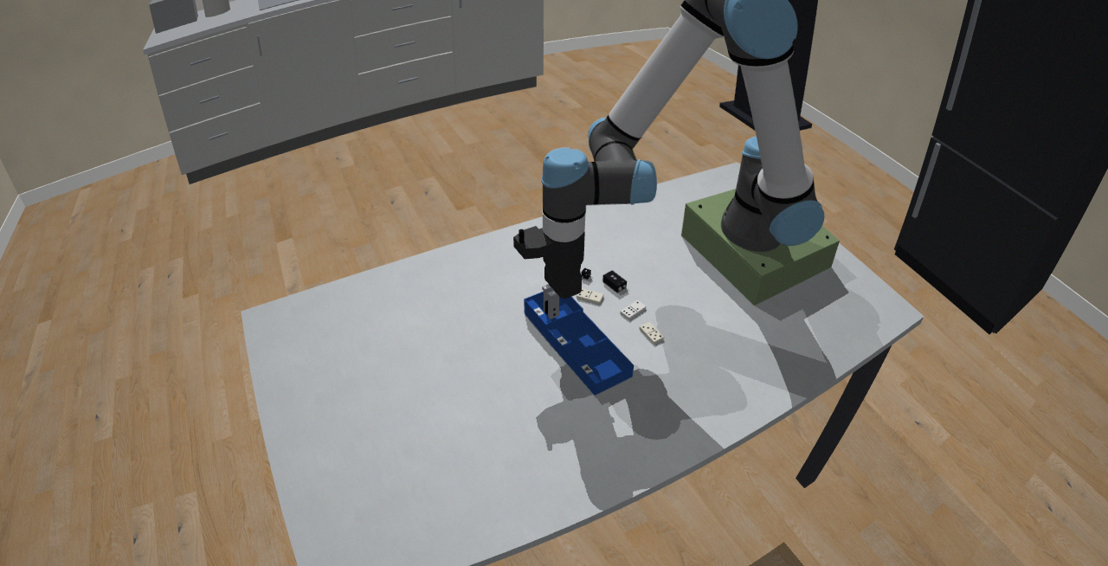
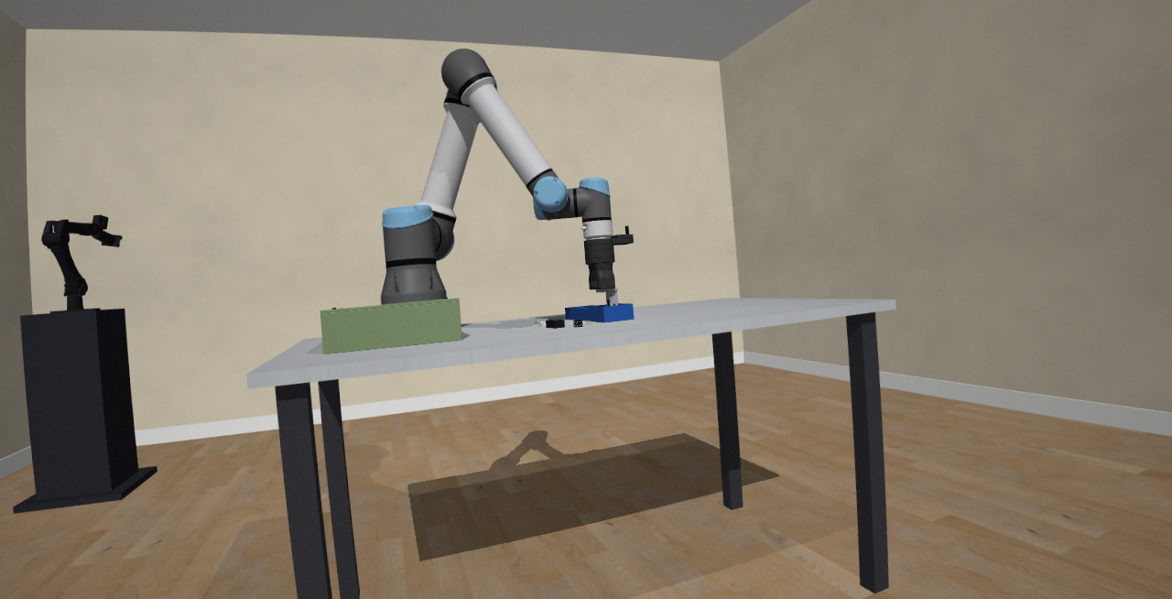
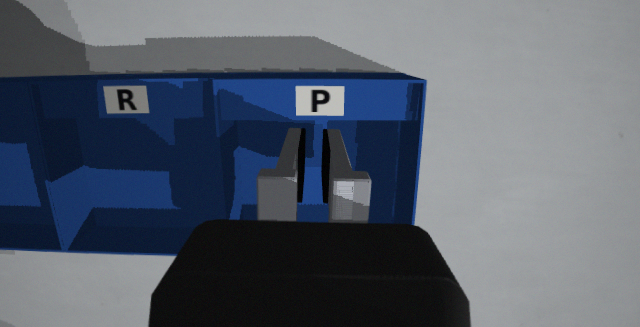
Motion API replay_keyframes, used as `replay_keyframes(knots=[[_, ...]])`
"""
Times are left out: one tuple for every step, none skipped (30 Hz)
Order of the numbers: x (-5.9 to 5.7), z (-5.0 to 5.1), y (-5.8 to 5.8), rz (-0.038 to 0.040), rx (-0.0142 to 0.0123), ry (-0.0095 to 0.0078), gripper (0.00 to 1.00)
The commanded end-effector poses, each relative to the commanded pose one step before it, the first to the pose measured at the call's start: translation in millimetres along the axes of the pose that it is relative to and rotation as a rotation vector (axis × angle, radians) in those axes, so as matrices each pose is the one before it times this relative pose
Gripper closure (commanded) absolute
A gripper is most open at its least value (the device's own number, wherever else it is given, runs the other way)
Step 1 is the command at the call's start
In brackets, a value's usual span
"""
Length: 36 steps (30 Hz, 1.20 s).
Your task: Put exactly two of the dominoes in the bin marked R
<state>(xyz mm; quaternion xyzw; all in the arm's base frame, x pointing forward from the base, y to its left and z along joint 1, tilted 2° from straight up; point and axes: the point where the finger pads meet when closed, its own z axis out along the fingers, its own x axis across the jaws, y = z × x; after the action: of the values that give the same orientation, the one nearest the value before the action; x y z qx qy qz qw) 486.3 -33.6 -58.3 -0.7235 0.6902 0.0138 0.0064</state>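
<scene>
Standing by the table (image 1: 371, 408): blue bin row (image 1: 612, 376) sits mid-table, and afaict nothing's done yet, R compartment (image 3: 115, 187) looks bare. Three pale dominoes (image 1: 634, 310) lie loose just beside the bins, a dark one (image 1: 615, 279) nearer the far edge, so both drops are left imo. Gripper (image 3: 313, 164) hangs in the P slot, fingers nearly together w/ only a narrow gap, pinching nothing. Only the wrist cam reads the letters; top view alone shows the dominoes.
</scene>
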Motion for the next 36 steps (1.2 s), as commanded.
replay_keyframes(knots=[[0.17,-0.5,-0.44,-0.00001,0.00141,0.00054,0.69],[0.0,0.0,0.0,0.0,0.0,0.0,0.69],[0.0,0.0,0.0,0.0,0.0,0.0,0.69],[0.0,0.0,0.0,0.0,0.0,0.0,0.69],[0.0,0.0,0.0,0.0,0.0,0.0,0.69],[0.0,0.0,0.0,0.0,0.0,0.0,0.69],[0.0,0.0,0.0,0.0,0.0,0.0,0.69],[0.0,0.0,0.0,0.0,0.0,0.0,0.69],[0.0,0.0,0.0,0.0,0.0,0.0,0.69],[0.0,0.0,0.0,0.0,0.0,0.0,0.69],[0.0,0.0,0.0,0.0,0.0,0.0,0.69],[0.01,-1.25,-0.03,-0.00001,0.00017,0.00008,0.69],[0.0,-1.38,0.0,0.0,-0.00001,-0.00001,0.69],[0.0,-1.33,0.0,0.0,0.0,0.0,0.69],[0.0,-1.33,0.0,0.0,0.0,0.0,0.69],[0.0,-1.33,0.0,0.0,0.0,0.0,0.69],[0.0,-1.33,0.0,0.0,0.0,0.0,0.69],[0.0,-1.33,0.0,0.0,0.0,0.0,0.69],[0.0,-1.33,0.0,0.0,0.0,0.0,0.69],[0.0,-1.33,0.0,0.0,0.0,0.0,0.69],[0.0,-1.33,0.0,0.0,0.0,0.0,0.69],[0.0,-1.33,0.0,0.0,0.0,0.0,0.69],[0.0,-1.33,0.0,0.0,0.0,0.0,0.69],[0.0,-1.33,0.0,0.0,0.0,0.0,0.69],[0.0,0.0,0.0,0.0,0.0,0.0,0.69],[0.0,0.0,0.0,0.0,0.0,0.0,0.69],[0.0,-1.34,0.0,0.0,0.0,0.0,0.69],[0.0,-1.33,0.0,0.0,0.0,0.0,0.69],[0.0,-1.33,0.0,0.0,0.0,0.0,0.69],[0.0,-1.33,0.0,0.0,0.0,0.0,0.69],[0.0,-1.33,0.0,0.0,0.0,0.0,0.69],[0.0,-1.33,0.0,0.0,0.0,0.0,0.69],[0.0,-1.33,0.0,0.0,0.0,0.0,0.69],[0.0,-1.33,0.0,0.0,0.0,0.0,0.69],[0.0,-1.33,0.0,0.0,0.0,0.0,0.69],[0.0,-4.0,0.0,0.0,0.0,0.0,0.69]])
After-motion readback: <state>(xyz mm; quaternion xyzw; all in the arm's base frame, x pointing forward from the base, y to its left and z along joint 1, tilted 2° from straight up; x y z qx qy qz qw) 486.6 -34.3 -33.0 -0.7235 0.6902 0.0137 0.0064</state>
